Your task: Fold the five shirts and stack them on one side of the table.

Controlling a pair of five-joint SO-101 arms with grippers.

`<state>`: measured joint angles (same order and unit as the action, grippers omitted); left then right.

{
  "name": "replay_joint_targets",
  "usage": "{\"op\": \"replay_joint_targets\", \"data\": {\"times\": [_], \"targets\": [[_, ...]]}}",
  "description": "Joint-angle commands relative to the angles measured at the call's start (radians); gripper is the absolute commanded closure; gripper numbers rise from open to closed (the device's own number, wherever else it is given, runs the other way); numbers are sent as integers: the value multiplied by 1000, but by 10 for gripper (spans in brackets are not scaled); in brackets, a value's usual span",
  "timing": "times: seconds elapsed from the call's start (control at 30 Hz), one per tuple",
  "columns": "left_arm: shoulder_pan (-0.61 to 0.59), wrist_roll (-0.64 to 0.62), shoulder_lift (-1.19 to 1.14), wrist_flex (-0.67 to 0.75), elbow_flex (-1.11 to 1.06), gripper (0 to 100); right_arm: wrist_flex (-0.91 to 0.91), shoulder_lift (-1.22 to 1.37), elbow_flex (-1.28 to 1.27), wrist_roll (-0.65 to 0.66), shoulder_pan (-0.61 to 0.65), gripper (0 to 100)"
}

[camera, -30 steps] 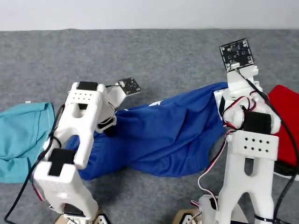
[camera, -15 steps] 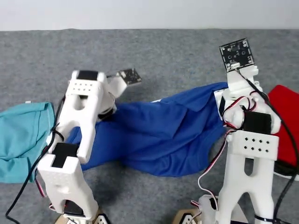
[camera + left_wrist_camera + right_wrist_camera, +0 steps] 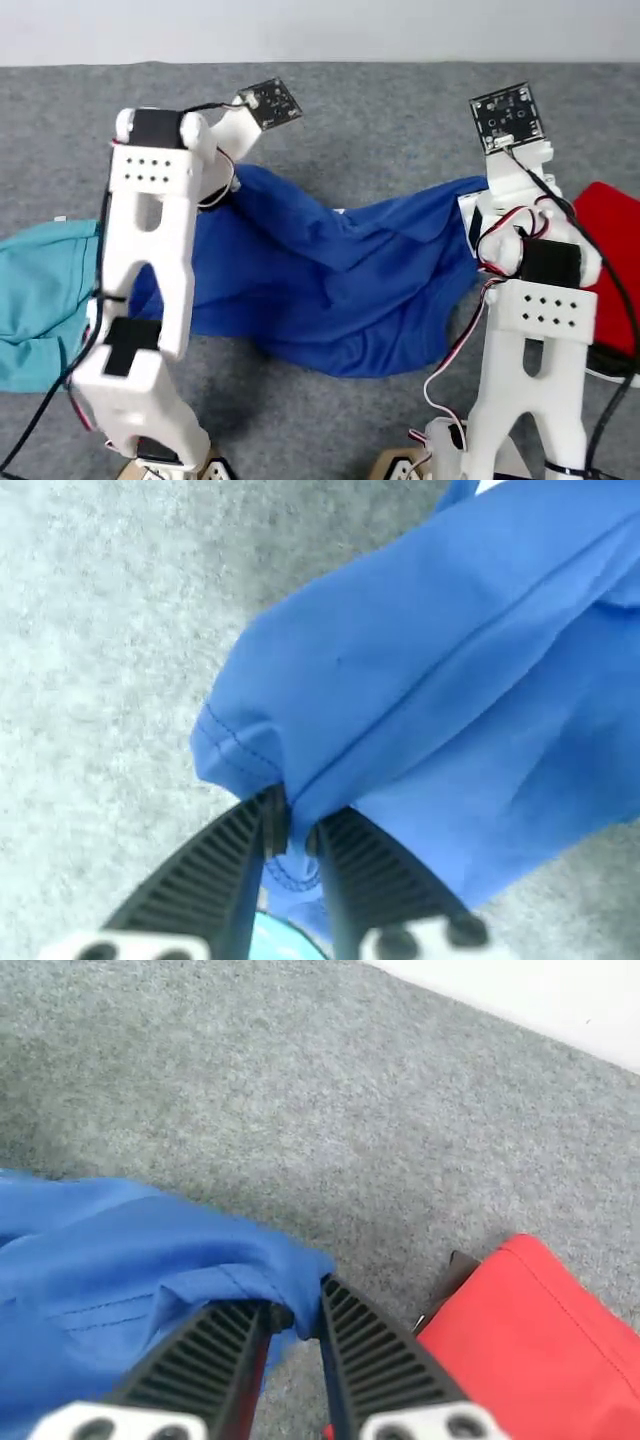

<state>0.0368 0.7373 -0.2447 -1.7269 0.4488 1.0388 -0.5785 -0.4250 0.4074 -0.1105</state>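
A blue shirt [image 3: 340, 290] lies spread across the middle of the grey table, between the two arms. My left gripper [image 3: 292, 832] is shut on a bunched edge of the blue shirt [image 3: 430, 680], holding that edge lifted off the felt at the shirt's far left. My right gripper [image 3: 297, 1320] is shut on the shirt's right corner [image 3: 130, 1260], raised over the table. A teal shirt [image 3: 45, 290] lies at the left edge. A red shirt [image 3: 610, 260] lies at the right edge, red shirt [image 3: 520, 1330] just beside the right gripper.
The grey felt table [image 3: 380, 120] runs back to a white wall. Both white arm bodies stand over the near side, the left one [image 3: 150, 260] and the right one [image 3: 530, 330], with cables hanging by them.
The left arm has swung up and toward the far side, lifting and pulling the shirt's left edge with it. The right arm has stayed put.
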Motion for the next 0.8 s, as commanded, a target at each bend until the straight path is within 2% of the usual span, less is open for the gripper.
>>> {"op": "replay_joint_targets", "data": {"times": [0.0, 0.13, 0.37, 0.57, 0.77], "targets": [[-12, 5, 155, -29, -108, 949, 24, -27, 81, 9, 13, 988], [-14, 8, 287, -29, -358, 869, 48, -27, 98, 9, 58, 988], [11, 44, 336, 71, -576, 995, 42, -18, 95, 9, 102, 988], [15, 43, 333, 169, -645, 990, 48, -18, 92, 8, 113, 988], [6, 43, 195, 230, -674, 845, 50, -18, 91, 8, 111, 988]]}}
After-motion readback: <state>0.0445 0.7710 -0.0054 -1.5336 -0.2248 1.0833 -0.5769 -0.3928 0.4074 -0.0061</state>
